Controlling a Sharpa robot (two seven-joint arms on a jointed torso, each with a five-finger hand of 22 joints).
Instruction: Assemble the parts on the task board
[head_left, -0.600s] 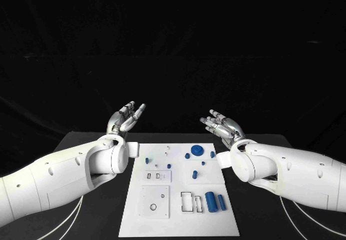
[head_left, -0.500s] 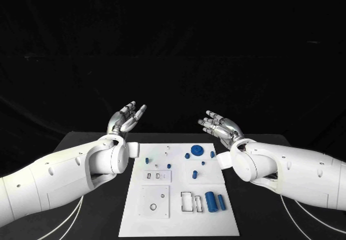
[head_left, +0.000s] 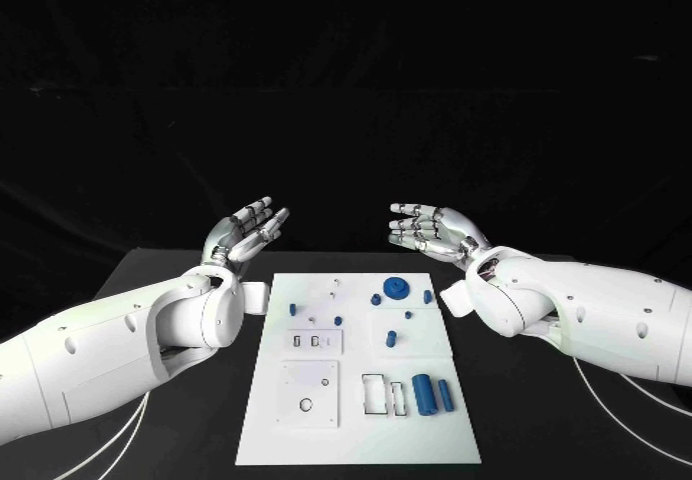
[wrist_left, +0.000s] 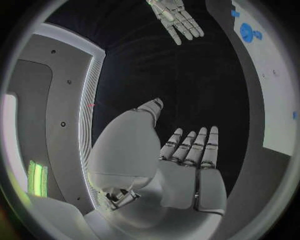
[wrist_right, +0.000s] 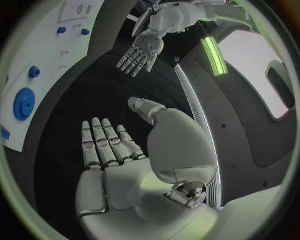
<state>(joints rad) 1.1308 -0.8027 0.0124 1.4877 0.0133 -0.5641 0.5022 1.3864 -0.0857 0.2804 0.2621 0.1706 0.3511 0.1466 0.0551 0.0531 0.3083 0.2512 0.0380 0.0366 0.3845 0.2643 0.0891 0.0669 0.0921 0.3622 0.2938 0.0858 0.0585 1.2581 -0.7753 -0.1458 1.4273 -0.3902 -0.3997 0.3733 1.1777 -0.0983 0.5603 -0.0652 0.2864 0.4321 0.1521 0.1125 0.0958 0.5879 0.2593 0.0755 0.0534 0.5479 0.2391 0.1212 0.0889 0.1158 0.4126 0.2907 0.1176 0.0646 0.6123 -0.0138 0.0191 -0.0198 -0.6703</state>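
Left hand (head_left: 245, 228): raised above the far edge of the counter (head_left: 173, 280), beyond the far left corner of the task board (head_left: 361, 440). Its fingers (wrist_left: 197, 147) are extended, lying side by side with the thumb set apart; they are released, holding nothing and touching nothing.

Right hand (head_left: 430, 228): raised above the far edge of the counter, beyond the far right corner of the task board. Its fingers (wrist_right: 103, 142) are extended and slightly spread, palm exposed; they are released and touch nothing.

Task board: lies flat at the middle of the counter, between the two arms.

Parts: a large blue disc (head_left: 394, 289) sits near the board's far edge. A blue cylinder (head_left: 424, 393) and a thinner blue pin (head_left: 444, 392) lie side by side near the board's right edge, toward its near end. Several smaller blue pieces stand in the far half.
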